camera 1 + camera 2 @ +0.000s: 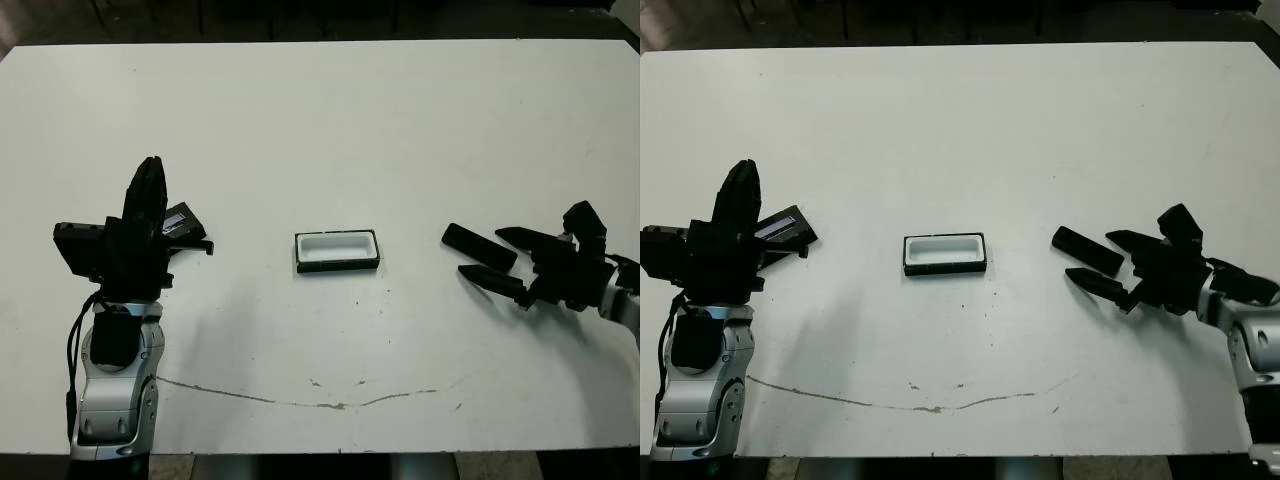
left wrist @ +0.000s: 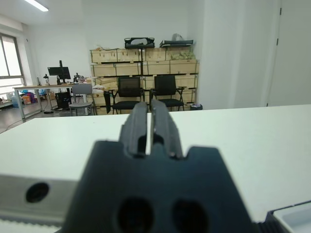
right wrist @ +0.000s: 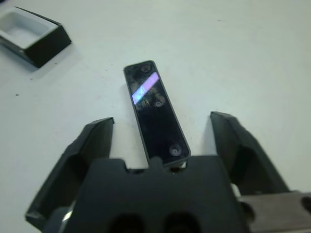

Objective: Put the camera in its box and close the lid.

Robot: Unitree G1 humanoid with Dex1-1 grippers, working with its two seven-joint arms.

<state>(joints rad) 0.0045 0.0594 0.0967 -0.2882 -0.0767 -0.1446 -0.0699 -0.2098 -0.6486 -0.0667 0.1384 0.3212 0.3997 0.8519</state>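
The box (image 1: 337,251), a shallow black tray with a white lining, sits open at mid-table. To its right the camera (image 1: 478,246), a narrow flat black bar, lies on the table. In the right wrist view the camera (image 3: 155,114) shows a bluish glint and rests between the spread fingers (image 3: 92,141) without touching them. My right gripper (image 1: 479,252) is open around it. At the left, my left gripper (image 1: 148,195) points upward, shut on nothing. The lid (image 1: 183,221), black with a pale strip, lies just behind it, partly hidden.
A thin brown mark (image 1: 300,400) runs across the white table (image 1: 330,120) near its front edge. In the left wrist view, chairs (image 2: 129,92) and stacked wooden crates (image 2: 146,56) stand beyond the far table edge.
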